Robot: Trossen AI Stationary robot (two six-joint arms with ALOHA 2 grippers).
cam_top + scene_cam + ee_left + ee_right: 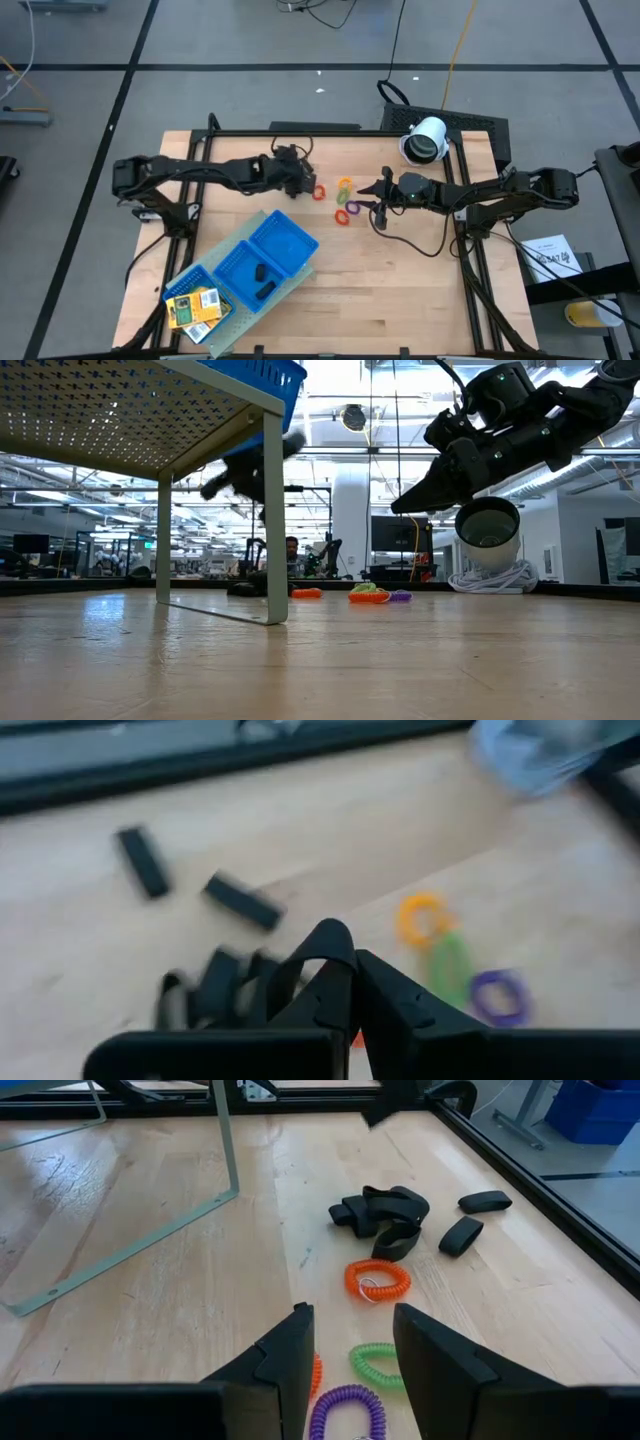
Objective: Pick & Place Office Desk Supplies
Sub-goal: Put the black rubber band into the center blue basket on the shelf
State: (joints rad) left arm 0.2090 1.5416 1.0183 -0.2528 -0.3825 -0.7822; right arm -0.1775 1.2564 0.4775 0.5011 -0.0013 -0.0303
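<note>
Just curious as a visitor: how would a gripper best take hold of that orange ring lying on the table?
Across one side of the coil, from straight above. The orange ring lies flat and apart from the black clips, so one finger could drop inside its hole, the other outside.

In the high view the tray (285, 240) sits lower left on the desk (400, 290), two clips (262, 280) in its middle compartment and the packs (192, 306) in its lower-left end. The rings (343, 200) lie mid-desk, between the left claw (303, 183) and right claw (383, 196). The cylindrical device (426, 140) stands upper right
</note>
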